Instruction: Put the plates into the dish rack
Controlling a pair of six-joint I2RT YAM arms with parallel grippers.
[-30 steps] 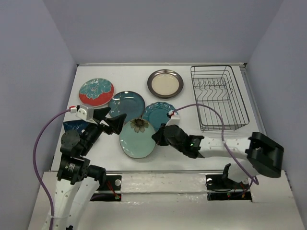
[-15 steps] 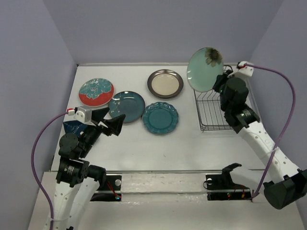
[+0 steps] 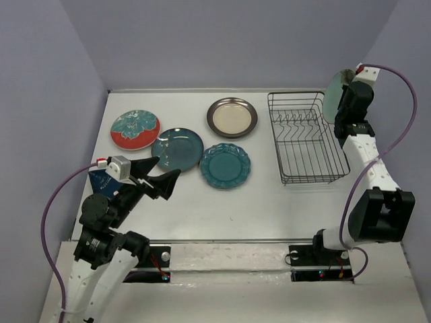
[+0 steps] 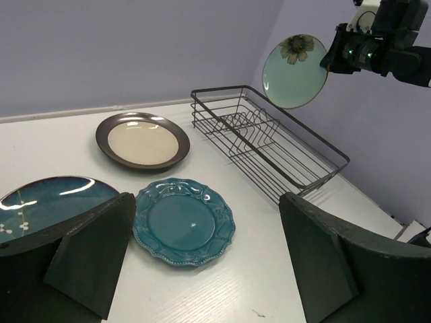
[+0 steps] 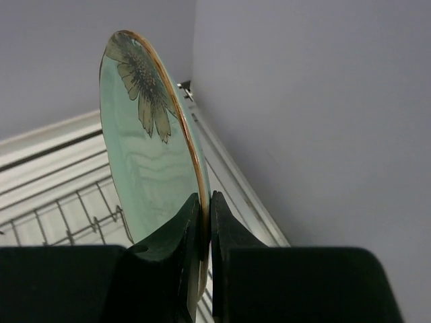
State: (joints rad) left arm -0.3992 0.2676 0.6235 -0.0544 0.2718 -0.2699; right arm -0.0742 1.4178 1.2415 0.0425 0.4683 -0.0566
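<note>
While our right tool [image 5: 205,225] pinches the mint plate [image 5: 148,155] upright above the dish rack [image 3: 302,93], we count none racked. Four plates [image 3: 225,165] lie on the tabletop left of it, and our left tool [image 4: 202,262] gapes empty.

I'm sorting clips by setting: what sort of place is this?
Probably a robot lab bench, not a kitchen: bare lavender walls box in a white table with plates and a dish rack.

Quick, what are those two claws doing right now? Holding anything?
Left gripper: open, holding nothing.
Right gripper: closed on the mint plate.
</note>
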